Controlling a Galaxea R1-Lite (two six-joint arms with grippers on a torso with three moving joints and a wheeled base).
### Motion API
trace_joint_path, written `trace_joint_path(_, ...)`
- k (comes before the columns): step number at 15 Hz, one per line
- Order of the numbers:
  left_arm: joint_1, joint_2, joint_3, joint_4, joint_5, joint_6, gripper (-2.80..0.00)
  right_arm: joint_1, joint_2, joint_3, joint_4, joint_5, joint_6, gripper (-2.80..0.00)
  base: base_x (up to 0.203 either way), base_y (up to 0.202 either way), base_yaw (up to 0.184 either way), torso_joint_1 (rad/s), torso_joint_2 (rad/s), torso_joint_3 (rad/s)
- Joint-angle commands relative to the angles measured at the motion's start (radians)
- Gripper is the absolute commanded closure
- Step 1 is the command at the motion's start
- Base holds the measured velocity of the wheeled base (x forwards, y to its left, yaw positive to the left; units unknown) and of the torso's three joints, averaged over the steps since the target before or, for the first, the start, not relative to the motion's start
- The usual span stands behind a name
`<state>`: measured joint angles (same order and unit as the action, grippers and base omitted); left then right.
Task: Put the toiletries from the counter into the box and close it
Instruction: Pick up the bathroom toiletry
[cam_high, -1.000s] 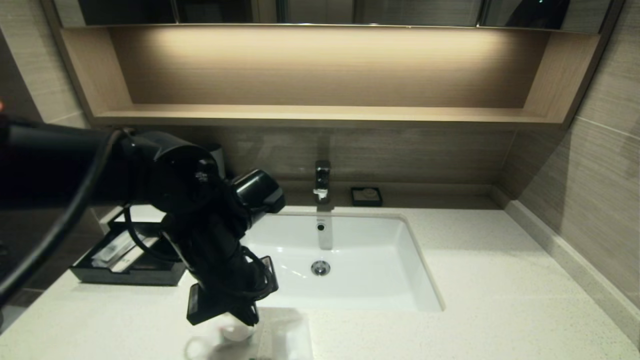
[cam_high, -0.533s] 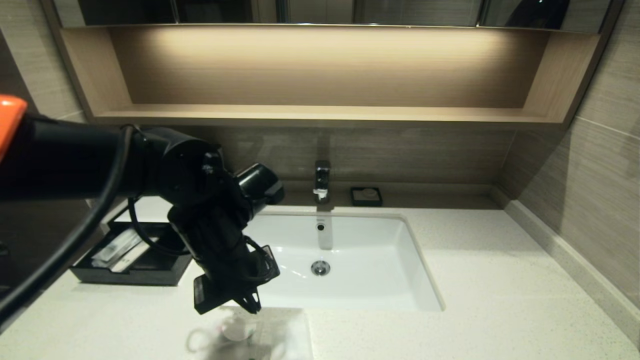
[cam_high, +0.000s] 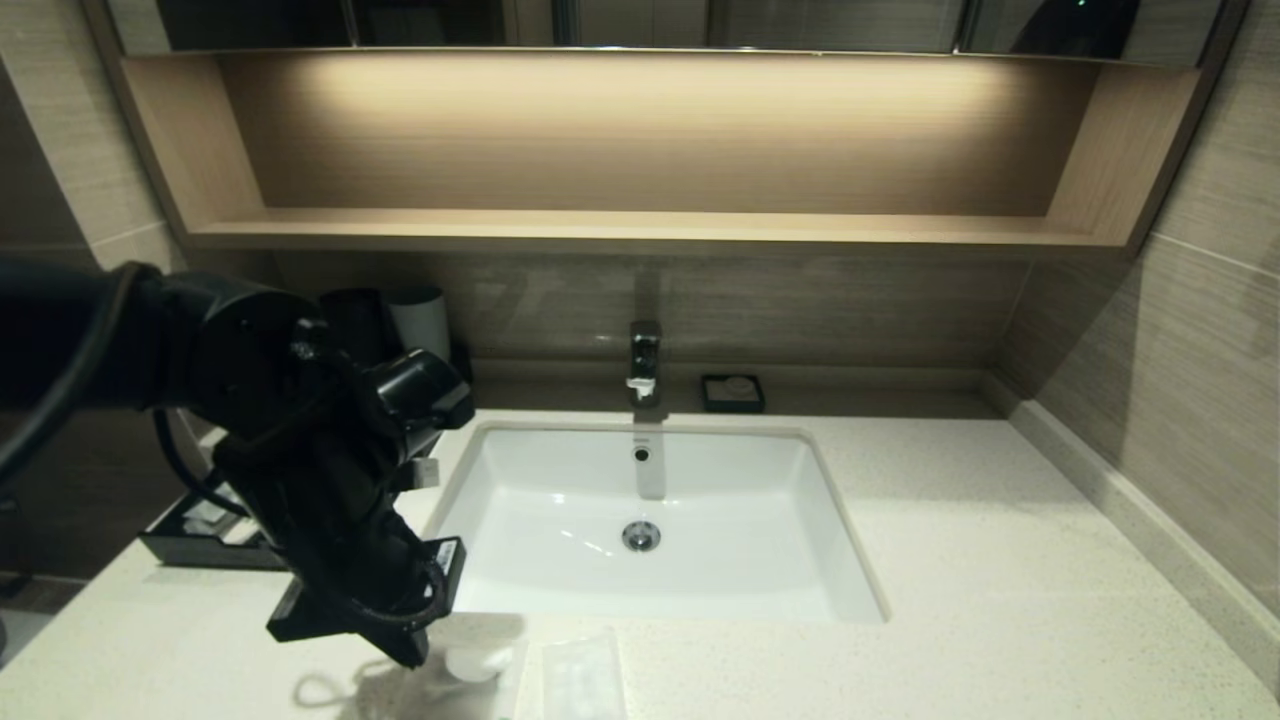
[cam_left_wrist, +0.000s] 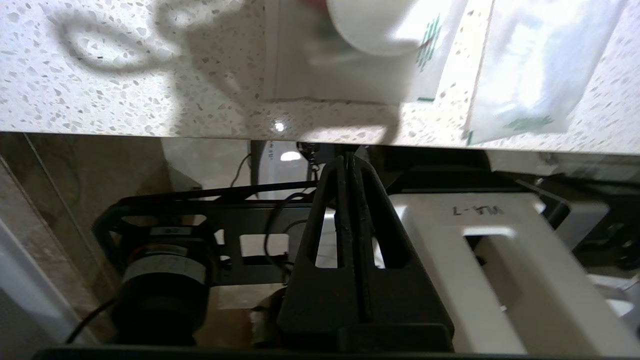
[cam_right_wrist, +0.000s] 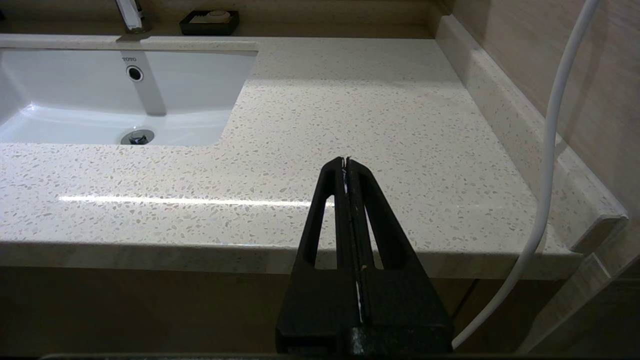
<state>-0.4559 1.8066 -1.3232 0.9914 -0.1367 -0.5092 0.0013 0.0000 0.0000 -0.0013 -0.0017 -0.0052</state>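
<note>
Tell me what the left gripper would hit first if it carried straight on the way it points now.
Probably nothing on the counter. In the wrist view the shut left gripper points past the counter's front edge, short of the disc packet, toward the robot's own base below, though depth is unclear.

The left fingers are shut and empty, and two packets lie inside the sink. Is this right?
Not quite. The packets lie on the counter in front of the sink, as the head view shows. The left fingers are indeed shut and empty.

Speckled counter (cam_high: 980, 560), box (cam_high: 200, 545), packets (cam_high: 580, 680), dish (cam_high: 733, 393)
</note>
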Motion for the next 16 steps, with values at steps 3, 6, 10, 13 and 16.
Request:
trace_joint_path(3,0.009,-0.045,0.109,-0.079,-0.001,0.162,0.0,0.0,0.0,0.002,0.0,0.0,0.0,0.0,0.0,0.0,0.0,0.0,0.0,0.0)
trace_joint_path(6,0.009,-0.043,0.127,-0.098,-0.001,0.265,0.0,0.0,0.0,0.002,0.0,0.0,-0.001,0.0,0.0,0.0,0.0,0.0,0.0,0.0)
trace_joint_path(10,0.009,-0.03,0.125,-0.108,-0.003,0.364,0.0,0.0,0.0,0.002,0.0,0.0,-0.001,0.0,0.0,0.0,0.0,0.0,0.0,0.0)
trace_joint_path(13,0.009,-0.025,0.142,-0.109,-0.004,0.458,0.0,0.0,0.0,0.002,0.0,0.0,-0.001,0.0,0.0,0.0,0.0,0.0,0.0,0.0)
trace_joint_path(16,0.021,-0.018,0.143,-0.108,-0.005,0.537,0.0,0.0,0.0,0.002,0.0,0.0,0.001,0.0,0.0,0.0,0.0,0.0,0.0,0.0)
